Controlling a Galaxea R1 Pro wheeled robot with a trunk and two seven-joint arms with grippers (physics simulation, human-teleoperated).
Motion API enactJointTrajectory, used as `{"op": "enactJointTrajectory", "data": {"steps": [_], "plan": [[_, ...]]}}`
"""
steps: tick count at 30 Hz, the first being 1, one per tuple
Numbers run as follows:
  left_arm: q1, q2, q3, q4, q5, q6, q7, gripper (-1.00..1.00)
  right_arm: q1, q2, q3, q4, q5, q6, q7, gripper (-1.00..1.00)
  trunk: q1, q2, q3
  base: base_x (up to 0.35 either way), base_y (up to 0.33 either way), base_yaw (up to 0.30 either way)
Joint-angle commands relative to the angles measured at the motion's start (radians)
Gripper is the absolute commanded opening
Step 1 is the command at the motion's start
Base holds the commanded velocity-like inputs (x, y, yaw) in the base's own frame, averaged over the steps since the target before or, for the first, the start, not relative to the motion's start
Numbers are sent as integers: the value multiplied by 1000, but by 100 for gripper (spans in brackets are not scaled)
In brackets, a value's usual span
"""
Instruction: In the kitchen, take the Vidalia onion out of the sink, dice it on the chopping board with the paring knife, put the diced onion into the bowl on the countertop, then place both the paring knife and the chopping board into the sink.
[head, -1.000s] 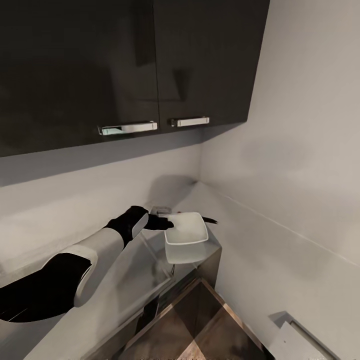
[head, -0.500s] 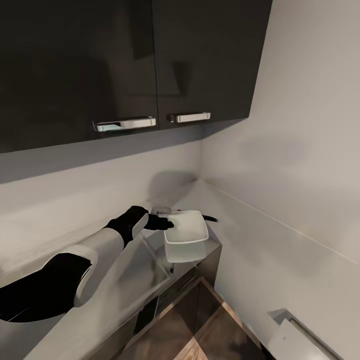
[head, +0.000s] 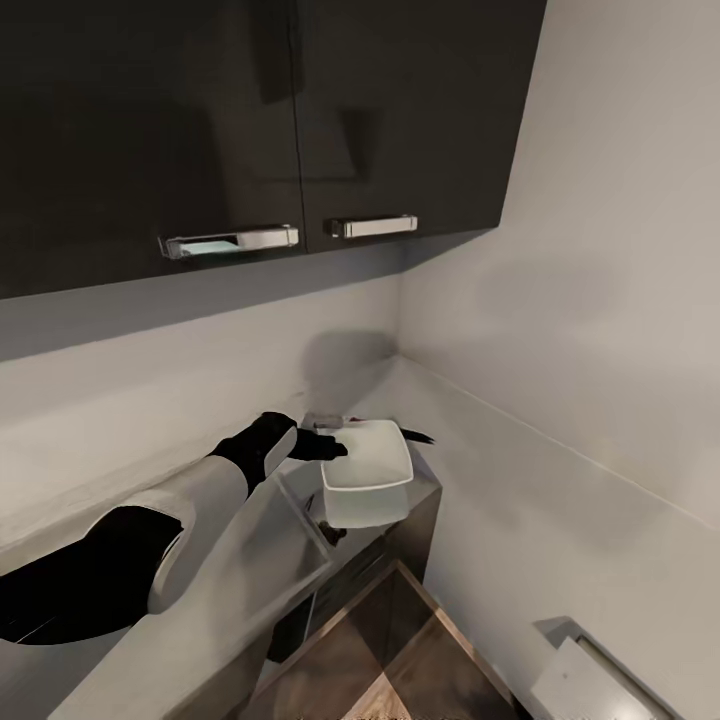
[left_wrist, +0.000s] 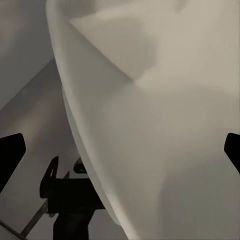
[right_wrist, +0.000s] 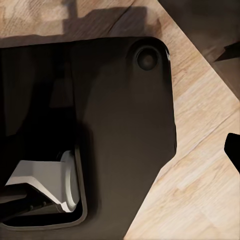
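Note:
The white squarish bowl (head: 366, 472) stands on the far end of the grey countertop (head: 225, 580), near the wall corner. My left gripper (head: 326, 441) has its dark fingers over the bowl's left side and is open. In the left wrist view the bowl's pale wall (left_wrist: 165, 130) spans the space between the two fingertips (left_wrist: 10, 152). A thin dark pointed thing (head: 418, 436) pokes out past the bowl's far corner; I cannot tell whether it is the paring knife. The onion and the chopping board are out of view. My right gripper (right_wrist: 120, 150) hangs over the floor, one fingertip (right_wrist: 233, 149) showing.
Glossy dark wall cabinets (head: 250, 130) with chrome handles hang over the counter. A pale wall (head: 600, 350) closes the right side. A dark tap-like fitting (left_wrist: 70, 197) stands under the bowl's edge. The robot's dark base (right_wrist: 115, 125) rests on wood plank floor (right_wrist: 200, 190).
The whole head view has shifted, with the cabinets sliding left and up, so the camera moved. The left gripper and the bowl stay together in nearly the same spot.

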Motion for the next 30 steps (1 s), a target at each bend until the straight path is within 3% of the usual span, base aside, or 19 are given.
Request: {"op": "enactJointTrajectory", "data": {"steps": [1,30], "plan": [[-1,1,-8,-1,10,4,1,100,0,1,-6,-2,11,-1,-2,100,1,-2,-4,4,-3,0],[-1,1,-8,1,10,4,2,100,0,1,-6,-2,11,-1,-2,100,1,-2,-48,0,0,0]]}}
